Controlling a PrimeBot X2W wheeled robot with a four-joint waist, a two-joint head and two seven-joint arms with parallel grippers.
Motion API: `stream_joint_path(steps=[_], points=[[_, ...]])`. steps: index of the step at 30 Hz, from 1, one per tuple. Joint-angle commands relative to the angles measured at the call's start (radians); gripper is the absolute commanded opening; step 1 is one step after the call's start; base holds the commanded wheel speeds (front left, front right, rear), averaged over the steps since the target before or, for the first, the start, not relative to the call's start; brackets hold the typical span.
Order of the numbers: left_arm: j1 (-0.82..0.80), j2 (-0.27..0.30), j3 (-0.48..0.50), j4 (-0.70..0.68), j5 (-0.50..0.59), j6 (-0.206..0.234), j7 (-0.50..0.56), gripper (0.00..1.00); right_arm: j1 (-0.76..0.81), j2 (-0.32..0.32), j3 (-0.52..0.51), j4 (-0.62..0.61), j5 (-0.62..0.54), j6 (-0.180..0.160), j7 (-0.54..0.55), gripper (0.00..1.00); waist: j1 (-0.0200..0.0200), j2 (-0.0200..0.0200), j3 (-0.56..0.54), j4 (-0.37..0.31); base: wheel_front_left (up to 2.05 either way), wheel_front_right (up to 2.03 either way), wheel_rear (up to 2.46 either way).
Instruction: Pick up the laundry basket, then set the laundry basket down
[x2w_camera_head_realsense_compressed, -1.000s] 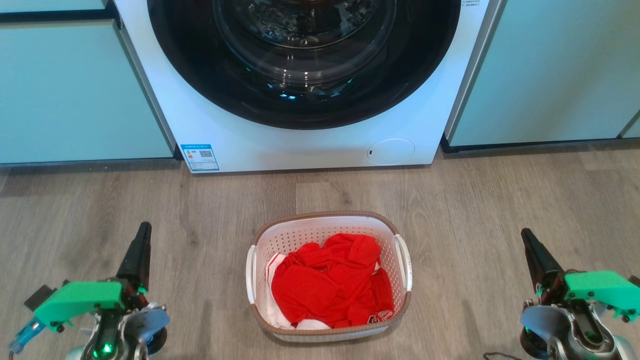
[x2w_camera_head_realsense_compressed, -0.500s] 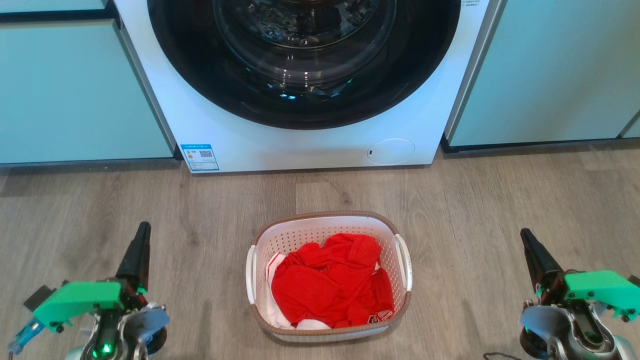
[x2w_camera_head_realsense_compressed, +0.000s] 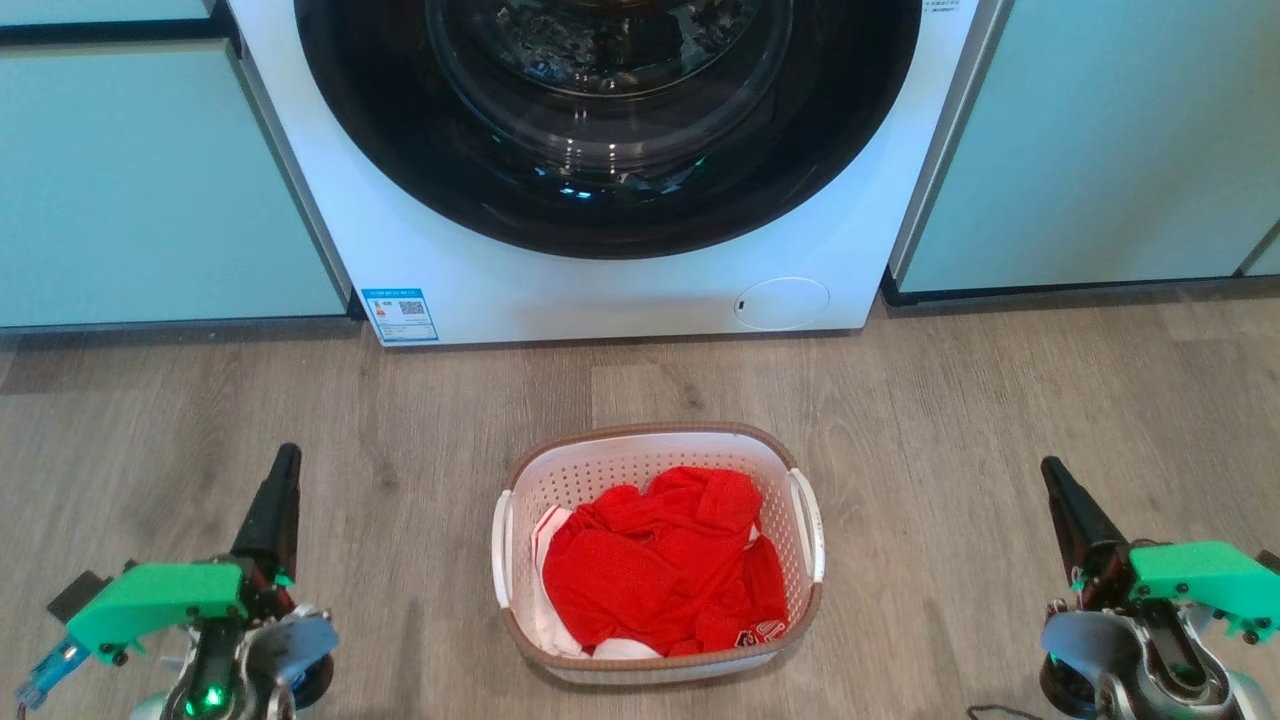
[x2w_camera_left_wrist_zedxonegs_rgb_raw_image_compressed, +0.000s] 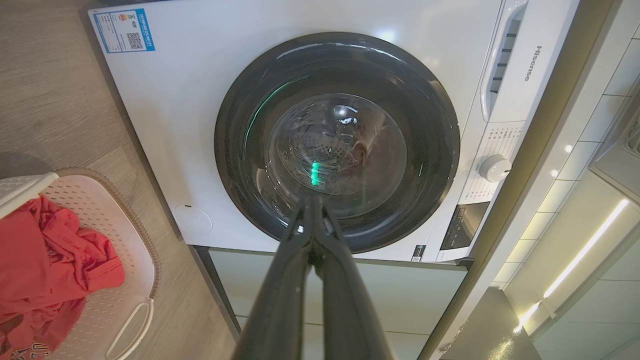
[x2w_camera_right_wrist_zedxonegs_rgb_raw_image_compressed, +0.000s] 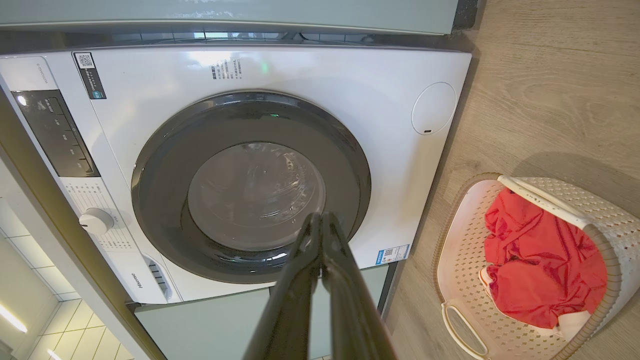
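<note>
Left wrist view: the left gripper (x2w_camera_left_wrist_zedxonegs_rgb_raw_image_compressed: 312, 205) has its two dark fingers pressed together on nothing, pointing at the glass door (x2w_camera_left_wrist_zedxonegs_rgb_raw_image_compressed: 337, 145) of the white washing machine (x2w_camera_left_wrist_zedxonegs_rgb_raw_image_compressed: 190, 100). The right gripper (x2w_camera_right_wrist_zedxonegs_rgb_raw_image_compressed: 320, 220) is likewise closed and empty. The laundry basket (x2w_camera_head_realsense_compressed: 600, 472) stands on the wood floor (x2w_camera_head_realsense_compressed: 1000, 400) between the two grippers, well apart from each, near the machine's front, with crumpled red clothing (x2w_camera_head_realsense_compressed: 660, 570) inside.

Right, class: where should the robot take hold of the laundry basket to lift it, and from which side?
By its two white handles: the left handle from the left, the right handle from the right. The laundry basket stands upright, both loops stick out at its sides, clear of the red clothes.
</note>
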Motion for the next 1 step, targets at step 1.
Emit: stream_joint_path(steps=[1], points=[[-0.051, 0.007, 0.032, -0.029, 0.010, -0.007, 0.008, 0.00, -0.047, -0.011, 0.017, -0.035, -0.007, 0.007, 0.006, 0.00, 0.0000, 0.0000, 0.000, 0.000, 0.00, 0.00, 0.00]])
